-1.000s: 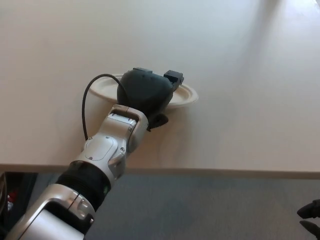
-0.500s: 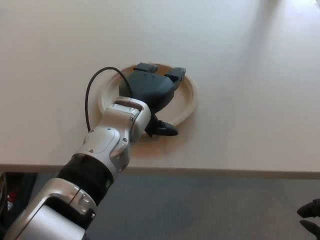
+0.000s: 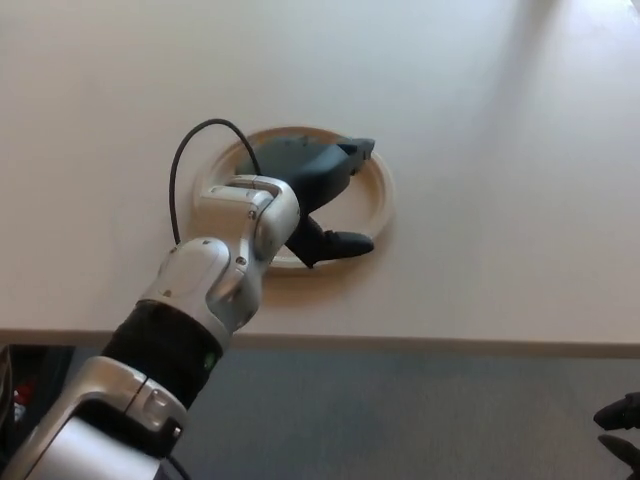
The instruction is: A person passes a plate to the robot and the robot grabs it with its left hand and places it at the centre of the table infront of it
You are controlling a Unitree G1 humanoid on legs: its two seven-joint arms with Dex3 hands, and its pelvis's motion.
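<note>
A pale round plate (image 3: 379, 192) lies flat on the light table (image 3: 480, 110), a little left of the middle and close to the front edge. My left hand (image 3: 318, 186) rests over the plate, reaching in from the lower left and hiding most of its inside. Its fingers (image 3: 355, 152) stretch across the plate toward the far rim, and the thumb (image 3: 343, 243) is spread out sideways at the near rim. The hand looks open, with the plate lying free beneath it. A dark part of my right hand (image 3: 620, 418) shows at the bottom right corner, below table level.
A black cable (image 3: 180, 165) loops from my left wrist over the table beside the plate. The table's front edge (image 3: 450, 345) runs across the picture, with grey floor (image 3: 420, 420) below it.
The plate went from tilted in my left hand's grip to lying flat on the table. The thumb swung away from the fingers, and the hand opened and turned slightly.
</note>
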